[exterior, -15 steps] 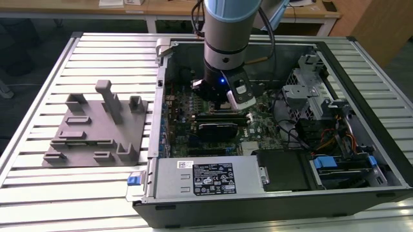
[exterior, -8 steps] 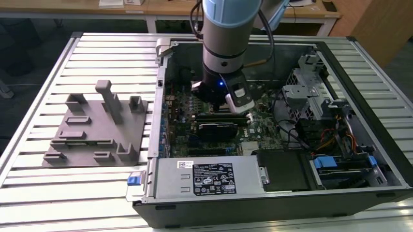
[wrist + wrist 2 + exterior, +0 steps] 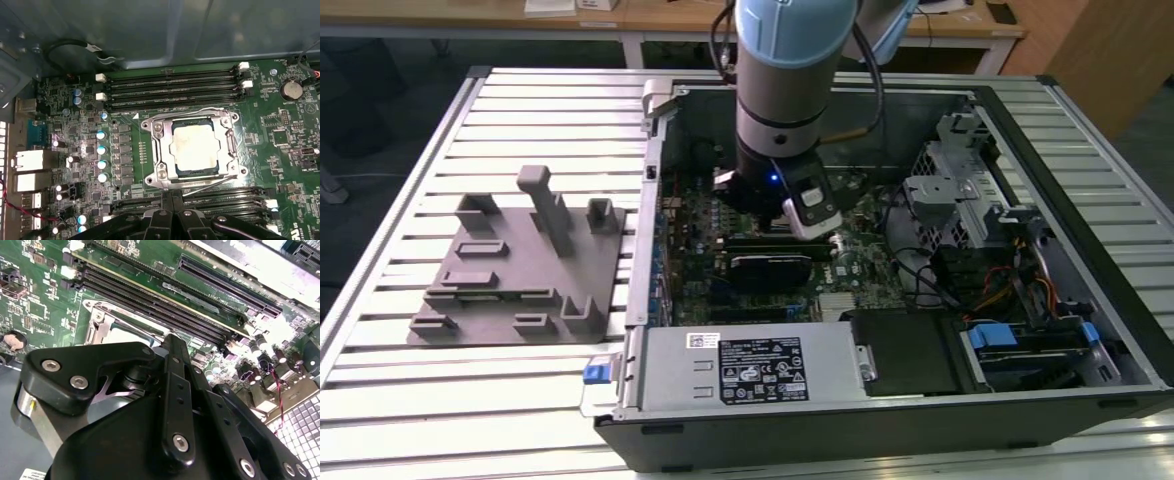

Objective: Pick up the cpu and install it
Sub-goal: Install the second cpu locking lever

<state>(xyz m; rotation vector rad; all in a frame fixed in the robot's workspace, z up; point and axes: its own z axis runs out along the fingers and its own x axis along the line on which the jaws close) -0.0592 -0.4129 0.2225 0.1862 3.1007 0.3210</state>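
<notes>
Sitting flat in the metal-framed socket (image 3: 192,148) on the motherboard (image 3: 280,130), the cpu (image 3: 194,148) is looking light, stiff, slick-topped and fragile, best taken by its pale rim, while the gripper (image 3: 172,212) is hovering just beside it, jaws closed and holding nothing.

exterior overlooks case (image 3: 881,300); wrist views share motherboard (image 3: 280,145).

Arm (image 3: 781,90) upright, wrist pointing down, pincer (image 3: 172,207) fingers pressed together
</notes>
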